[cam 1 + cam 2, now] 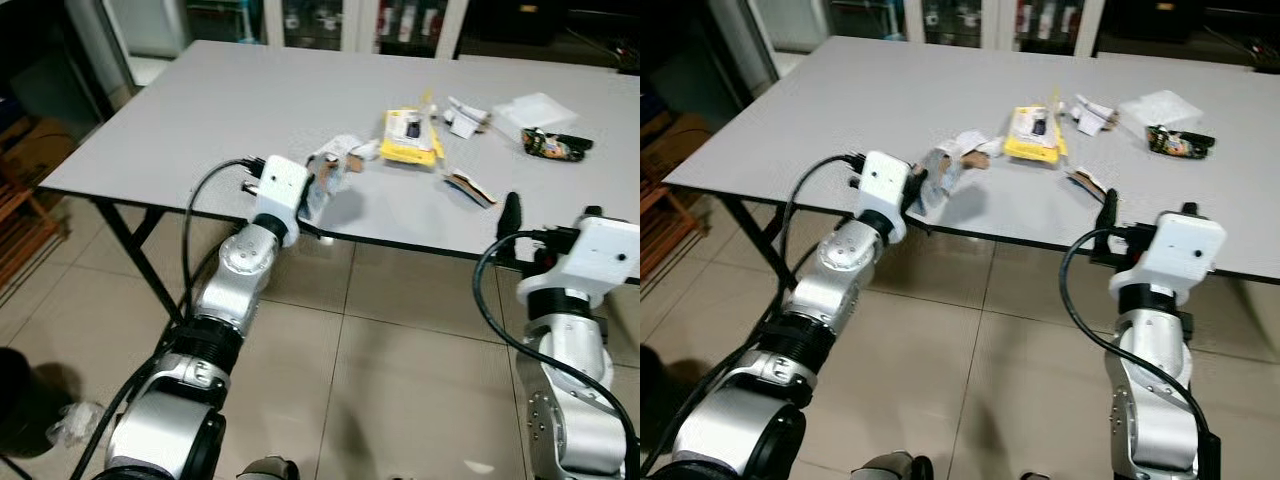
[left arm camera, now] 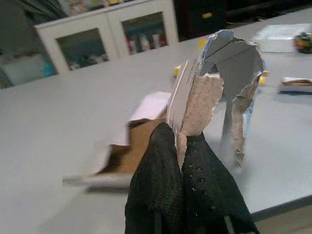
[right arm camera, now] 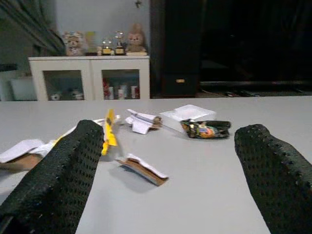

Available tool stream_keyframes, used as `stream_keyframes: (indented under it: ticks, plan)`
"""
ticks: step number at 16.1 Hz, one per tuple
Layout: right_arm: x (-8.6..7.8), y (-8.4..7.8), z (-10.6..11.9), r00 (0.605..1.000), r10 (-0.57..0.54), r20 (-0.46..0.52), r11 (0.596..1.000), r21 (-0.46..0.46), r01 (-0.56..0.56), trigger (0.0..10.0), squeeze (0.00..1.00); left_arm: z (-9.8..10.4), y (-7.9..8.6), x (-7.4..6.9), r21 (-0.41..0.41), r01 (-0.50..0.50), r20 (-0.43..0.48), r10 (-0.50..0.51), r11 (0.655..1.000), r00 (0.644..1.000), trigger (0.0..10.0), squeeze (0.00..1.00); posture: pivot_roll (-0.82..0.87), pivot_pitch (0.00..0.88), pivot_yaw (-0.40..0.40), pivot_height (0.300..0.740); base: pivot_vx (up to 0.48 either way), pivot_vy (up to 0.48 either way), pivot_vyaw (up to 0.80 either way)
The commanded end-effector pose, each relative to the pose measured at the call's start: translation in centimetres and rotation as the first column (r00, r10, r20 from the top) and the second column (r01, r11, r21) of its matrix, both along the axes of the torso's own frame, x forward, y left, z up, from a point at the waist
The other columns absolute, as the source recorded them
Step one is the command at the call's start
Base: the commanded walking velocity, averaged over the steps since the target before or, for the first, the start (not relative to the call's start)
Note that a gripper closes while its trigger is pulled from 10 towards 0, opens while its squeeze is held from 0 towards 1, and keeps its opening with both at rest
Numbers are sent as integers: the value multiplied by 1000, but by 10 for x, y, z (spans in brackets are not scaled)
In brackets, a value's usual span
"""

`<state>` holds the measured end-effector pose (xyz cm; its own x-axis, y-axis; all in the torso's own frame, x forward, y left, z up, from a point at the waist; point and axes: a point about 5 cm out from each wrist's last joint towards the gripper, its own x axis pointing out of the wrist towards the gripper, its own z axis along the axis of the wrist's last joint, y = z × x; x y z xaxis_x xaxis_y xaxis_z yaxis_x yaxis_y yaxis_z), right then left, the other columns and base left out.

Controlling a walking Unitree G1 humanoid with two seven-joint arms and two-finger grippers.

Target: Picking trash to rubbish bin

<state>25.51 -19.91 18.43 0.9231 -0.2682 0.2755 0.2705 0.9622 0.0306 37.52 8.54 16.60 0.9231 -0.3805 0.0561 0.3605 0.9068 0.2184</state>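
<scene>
Along the near edge of a grey table (image 1: 230, 100), the left gripper (image 2: 181, 146) has its two black fingers pinched together on a torn piece of cardboard (image 2: 219, 83), held upright just above the tabletop; a torn white and brown box scrap (image 1: 345, 150) lies just beyond it. Further along the table lie a yellow packet (image 1: 410, 137), a small brown-edged card scrap (image 1: 470, 187), crumpled white paper (image 1: 465, 118), a dark snack wrapper (image 1: 555, 144) and a clear lidded tray (image 1: 535, 108), its contents too unclear to tell. At the right, the right gripper (image 3: 170, 165) hangs before the table edge, fingers spread wide and empty. On the floor at far left lies crumpled plastic (image 1: 72, 422) beside a dark round object (image 1: 22, 405).
</scene>
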Motion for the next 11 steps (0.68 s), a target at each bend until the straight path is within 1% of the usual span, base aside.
stream_keyframes:
  ticks: [1,3,4,8,9,11]
  plan:
    - [-4,-1,4,1000,-21,12,1000,-1,21,10000,0,3,-7,2,-7,35,2,-35,999,999,10000,0,118,63,48,740,0,0,0]
    - [-6,0,1,999,-32,7,999,7,32,10000,0,9,-15,5,-27,54,5,-54,998,999,10000,0,114,57,54,740,0,0,-769]
    - [-5,2,1,999,-31,5,999,7,31,10000,0,10,-11,7,-36,41,-1,-41,999,999,10000,0,112,62,54,740,0,322,-781]
    - [-5,3,1,1000,-29,5,1000,7,29,10000,0,9,-9,8,-42,38,1,-38,998,999,10000,0,110,70,52,740,0,0,-780]
    - [-6,4,0,1000,-25,1,1000,7,25,10000,0,11,-11,7,-54,55,13,-55,997,998,10000,0,112,71,51,740,0,0,-781]
    - [-5,6,0,1000,-10,1,1000,10,10,10000,0,11,-11,8,-47,63,16,-63,997,998,10000,0,120,71,45,740,0,0,-650]
